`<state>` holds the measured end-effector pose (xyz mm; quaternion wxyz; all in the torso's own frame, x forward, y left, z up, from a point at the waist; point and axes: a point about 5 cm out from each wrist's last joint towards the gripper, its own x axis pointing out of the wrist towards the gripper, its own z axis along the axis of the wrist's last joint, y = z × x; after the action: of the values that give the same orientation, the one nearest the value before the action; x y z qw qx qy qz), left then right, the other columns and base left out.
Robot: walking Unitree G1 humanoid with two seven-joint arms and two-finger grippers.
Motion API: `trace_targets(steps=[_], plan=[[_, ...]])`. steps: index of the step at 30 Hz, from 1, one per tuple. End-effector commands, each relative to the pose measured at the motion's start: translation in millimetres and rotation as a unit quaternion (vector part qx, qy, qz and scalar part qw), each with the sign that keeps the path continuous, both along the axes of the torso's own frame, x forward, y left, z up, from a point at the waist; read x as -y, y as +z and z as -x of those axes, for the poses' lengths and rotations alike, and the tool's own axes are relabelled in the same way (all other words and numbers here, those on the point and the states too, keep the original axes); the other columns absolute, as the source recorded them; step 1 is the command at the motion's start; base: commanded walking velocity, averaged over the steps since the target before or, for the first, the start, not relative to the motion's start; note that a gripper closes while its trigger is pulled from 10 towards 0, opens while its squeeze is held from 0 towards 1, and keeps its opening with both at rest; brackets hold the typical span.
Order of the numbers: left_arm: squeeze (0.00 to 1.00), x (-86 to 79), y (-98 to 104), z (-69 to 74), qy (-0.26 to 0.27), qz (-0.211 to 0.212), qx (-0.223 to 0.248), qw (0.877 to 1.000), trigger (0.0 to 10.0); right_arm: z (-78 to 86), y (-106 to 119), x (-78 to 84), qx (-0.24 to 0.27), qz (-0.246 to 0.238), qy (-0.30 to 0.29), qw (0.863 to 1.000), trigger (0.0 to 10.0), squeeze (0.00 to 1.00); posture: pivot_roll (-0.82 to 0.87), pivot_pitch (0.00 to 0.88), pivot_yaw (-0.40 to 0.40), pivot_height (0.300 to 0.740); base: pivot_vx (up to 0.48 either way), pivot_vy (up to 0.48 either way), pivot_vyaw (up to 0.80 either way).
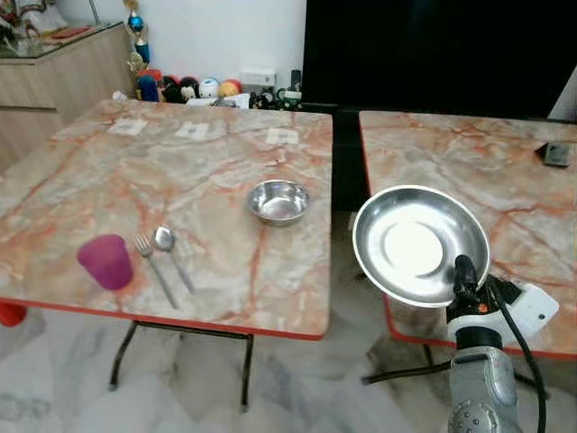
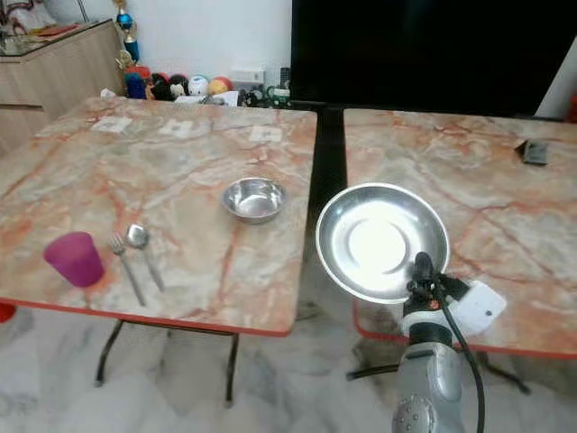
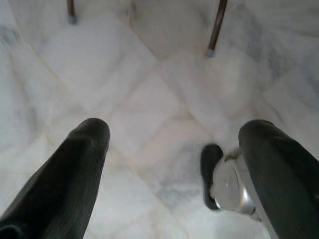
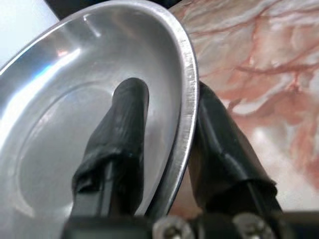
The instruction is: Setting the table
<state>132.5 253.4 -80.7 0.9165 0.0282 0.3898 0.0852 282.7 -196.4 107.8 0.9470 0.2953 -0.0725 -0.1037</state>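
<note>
- Steel plate [image 1: 420, 244] is up in the air, tilted toward the camera, over the gap between the two marble tables and by the near corner of the right table [image 1: 505, 180]; not set down yet
- Right gripper [image 4: 167, 149] is clamped on plate's rim: one finger [image 4: 119, 134] inside the dish, the other behind the edge, per right wrist view
- Left of plate, on the left table [image 1: 90, 171]: steel bowl [image 1: 279, 200] closest, then spoon [image 1: 169, 253] and fork [image 1: 151, 263] side by side, then pink cup [image 1: 106, 261] furthest, near front edge
- Progress, my read: bowl, cutlery, cup look still to be moved; plate is the first piece, prob needs a spot on the right table. Roughly early in the job
- Left gripper [image 3: 174, 164] hangs idle w/ fingers wide apart, nothing between them, over white marble floor [image 3: 149, 84]
- Hard to tell: small white cards [image 1: 192, 130] at far side of left table, can't read them; dark flat item [image 1: 556, 153] on right table, unclear what; toys/clutter [image 1: 189, 88] by wall behind too small to ID; silver-black thing by left gripper's finger is blurred
</note>
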Motion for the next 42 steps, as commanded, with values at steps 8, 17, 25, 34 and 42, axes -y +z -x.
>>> trace_targets(steps=[8,17,25,34,42], plan=[[0.0,-3.7,0,1.2,0.004,-0.001,-0.006,1.0,10.0,-1.7,4,2.4,0.009,-0.011,-0.024,1.0,10.0,0.0,0.02,0.089,-0.02,0.74,0.0,-0.454,0.0],[0.0,-2.7,2,-1.9,-0.001,-0.001,0.004,1.0,10.0,-2.8,4,8.1,0.002,-0.009,-0.038,0.999,10.0,0.0,0.02,0.099,-0.019,0.74,0.0,-0.451,-0.57],[0.0,-1.0,1,-3.1,0.001,0.001,0.004,1.0,10.0,-6.6,5,9.5,0.005,-0.009,-0.055,0.998,10.0,0.0,0.02,0.104,-0.02,0.74,0.0,-0.303,0.0],[0.0,-1.4,2,-3.9,0.004,0.004,0.005,1.0,10.0,-12.3,8,41.6,-0.017,0.003,-0.164,0.986,10.0,0.0,0.02,0.11,-0.015,0.74,0.0,0.0,0.0],[0.0,-1.6,2,-4.7,0.002,0.004,0.006,1.0,10.0,-21.1,9,47.9,-0.037,0.012,-0.19,0.981,10.0,0.0,0.02,0.112,-0.012,0.74,0.0,0.0,0.0]])
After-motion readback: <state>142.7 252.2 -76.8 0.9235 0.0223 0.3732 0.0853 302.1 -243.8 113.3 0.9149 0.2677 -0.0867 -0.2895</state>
